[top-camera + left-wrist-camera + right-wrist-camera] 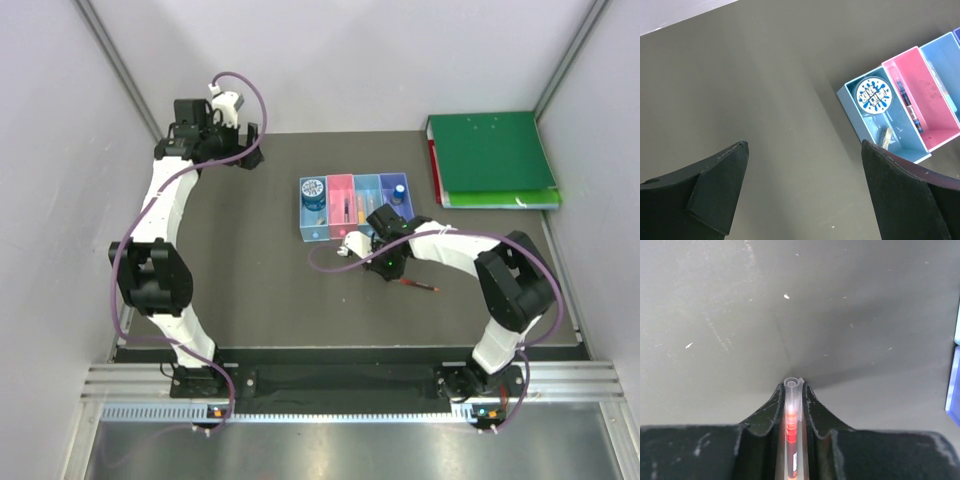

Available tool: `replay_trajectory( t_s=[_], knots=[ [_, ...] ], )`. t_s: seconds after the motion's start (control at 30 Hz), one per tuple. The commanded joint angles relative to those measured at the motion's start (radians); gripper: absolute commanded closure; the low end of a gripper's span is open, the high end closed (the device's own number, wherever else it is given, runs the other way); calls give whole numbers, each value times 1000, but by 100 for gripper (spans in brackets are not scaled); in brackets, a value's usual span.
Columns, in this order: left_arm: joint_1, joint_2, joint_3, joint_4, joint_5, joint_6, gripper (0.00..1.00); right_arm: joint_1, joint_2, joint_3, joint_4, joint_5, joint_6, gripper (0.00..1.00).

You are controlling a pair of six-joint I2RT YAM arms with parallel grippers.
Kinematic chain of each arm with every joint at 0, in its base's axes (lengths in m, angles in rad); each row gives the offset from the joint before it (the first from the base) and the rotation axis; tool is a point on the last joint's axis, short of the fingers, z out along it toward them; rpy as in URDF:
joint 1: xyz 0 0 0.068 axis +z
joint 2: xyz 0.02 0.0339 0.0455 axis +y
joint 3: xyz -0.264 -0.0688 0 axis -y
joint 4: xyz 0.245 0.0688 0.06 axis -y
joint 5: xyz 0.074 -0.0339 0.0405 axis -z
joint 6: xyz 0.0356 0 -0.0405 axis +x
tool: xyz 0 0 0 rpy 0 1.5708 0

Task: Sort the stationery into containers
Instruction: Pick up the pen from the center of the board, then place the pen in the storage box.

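Right pincer (793, 391) clamped on red pen (791, 432), left pincer (804, 146) spread

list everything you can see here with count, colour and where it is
trays: 4, blue, pink, light blue, purple; side by side mid-table
lidded tub: 1, dark blue and white; in the blue tray
pale item: 1, off-white; in the blue tray, too small to identify
blue pen: 1, dark blue; in the pink tray along its wall
bottle: 1, blue cap; in the purple tray
red pen: 1, red in a clear barrel; in the right gripper
folder stack: 1, green and red; far right corner
table: 1, dark grey
left gripper: 1, black; open over bare table left of the trays
right gripper: 1, black; shut on the red pen, near side of the trays
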Motion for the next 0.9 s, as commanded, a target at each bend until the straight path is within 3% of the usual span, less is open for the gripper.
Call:
replay_trajectory(
  t_s=[0.0, 0.2, 0.63, 0.87],
  knots=[
    [13, -25, 47, 25, 3, 13, 1, 8, 24, -43, -8, 43, -9, 100],
    [14, -17, 49, 34, 3, 14, 1, 8, -4, 30, -71, 37, -2, 100],
    [16, -34, -14, 60, 9, 11, 1, -1, 12, 514, -304, -157, 146, 100],
    [19, -58, -36, 75, -5, 14, 1, -47, 113, 734, -264, -234, 288, 100]
  ],
)
